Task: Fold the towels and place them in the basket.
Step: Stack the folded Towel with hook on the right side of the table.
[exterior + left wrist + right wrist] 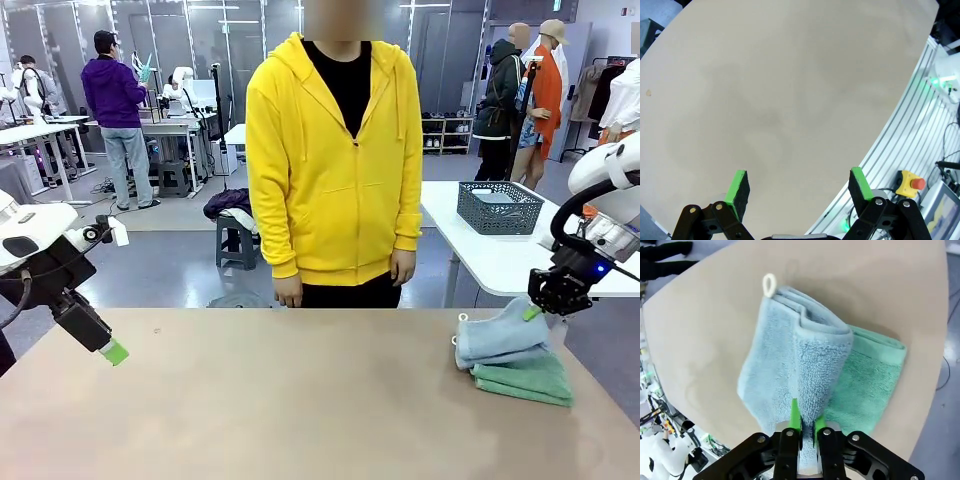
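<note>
Grey-blue towel (790, 365) folded atop mint towel (870, 380), table (280, 400) at 3 o'clock. Right gripper (807, 422) fingers pinch blue edge; left gripper (797, 187) fingers spread. Soft, limp, light: grip folded edge. Basket (500, 207) on far table.

**Setting: Robotics Laboratory**

The location was an open-plan robotics lab. Evidence included white worktables (490, 255) across a polished grey floor (170, 270), an emergency-stop button (910, 183) mounted beside an aluminium frame rail (912, 135), a bystander (118, 115) at a distant workstation, and a stool (237, 240) behind the beige tabletop (280, 400).
</note>
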You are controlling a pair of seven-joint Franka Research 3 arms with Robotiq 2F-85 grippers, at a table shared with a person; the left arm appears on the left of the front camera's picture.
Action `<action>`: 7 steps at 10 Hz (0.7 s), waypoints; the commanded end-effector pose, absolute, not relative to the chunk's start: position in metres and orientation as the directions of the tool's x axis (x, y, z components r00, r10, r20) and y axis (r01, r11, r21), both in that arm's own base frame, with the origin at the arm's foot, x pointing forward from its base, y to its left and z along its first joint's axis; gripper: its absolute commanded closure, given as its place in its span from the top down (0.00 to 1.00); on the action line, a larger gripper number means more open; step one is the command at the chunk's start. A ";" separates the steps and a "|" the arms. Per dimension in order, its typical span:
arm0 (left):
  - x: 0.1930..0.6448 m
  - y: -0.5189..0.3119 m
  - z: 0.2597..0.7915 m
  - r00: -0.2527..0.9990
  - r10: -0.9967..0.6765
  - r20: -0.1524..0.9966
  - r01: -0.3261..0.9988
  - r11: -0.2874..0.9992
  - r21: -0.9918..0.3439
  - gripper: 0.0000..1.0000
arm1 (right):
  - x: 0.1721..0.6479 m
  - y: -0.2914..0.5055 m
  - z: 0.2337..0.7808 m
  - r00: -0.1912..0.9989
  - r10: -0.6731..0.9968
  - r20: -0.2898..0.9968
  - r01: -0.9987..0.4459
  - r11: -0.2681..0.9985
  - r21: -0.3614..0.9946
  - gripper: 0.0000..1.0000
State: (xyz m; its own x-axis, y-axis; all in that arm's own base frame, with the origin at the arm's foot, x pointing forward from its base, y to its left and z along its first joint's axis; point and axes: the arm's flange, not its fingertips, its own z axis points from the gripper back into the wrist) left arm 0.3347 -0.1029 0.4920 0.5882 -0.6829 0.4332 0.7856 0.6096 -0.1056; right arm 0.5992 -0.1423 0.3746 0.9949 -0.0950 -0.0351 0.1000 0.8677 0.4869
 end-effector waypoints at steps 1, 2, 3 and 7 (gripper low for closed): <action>0.335 -0.104 0.491 0.597 -0.680 0.425 0.778 0.621 -0.099 1.00 | 0.602 -0.139 0.377 0.991 -0.124 -0.057 0.136 0.880 0.455 0.49; 0.335 -0.104 0.491 0.597 -0.680 0.425 0.778 0.621 -0.099 1.00 | 0.600 -0.137 0.379 0.990 -0.133 -0.054 0.143 0.887 0.440 0.65; 0.335 -0.104 0.491 0.597 -0.680 0.425 0.778 0.621 -0.099 1.00 | 0.599 -0.135 0.381 0.988 -0.147 -0.052 0.155 0.891 0.426 0.85; 0.335 -0.104 0.491 0.597 -0.680 0.425 0.778 0.621 -0.099 1.00 | 0.578 -0.131 0.407 0.975 -0.220 0.008 0.205 0.918 0.341 0.87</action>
State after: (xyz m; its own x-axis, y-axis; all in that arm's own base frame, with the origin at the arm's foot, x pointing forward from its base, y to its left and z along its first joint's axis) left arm 0.3347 -0.1030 0.4919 0.5881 -0.6830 0.4332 0.7857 0.6095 -0.1057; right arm 0.5946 -0.1413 0.4042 0.9829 -0.1840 -0.0019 0.1707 0.9079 0.3829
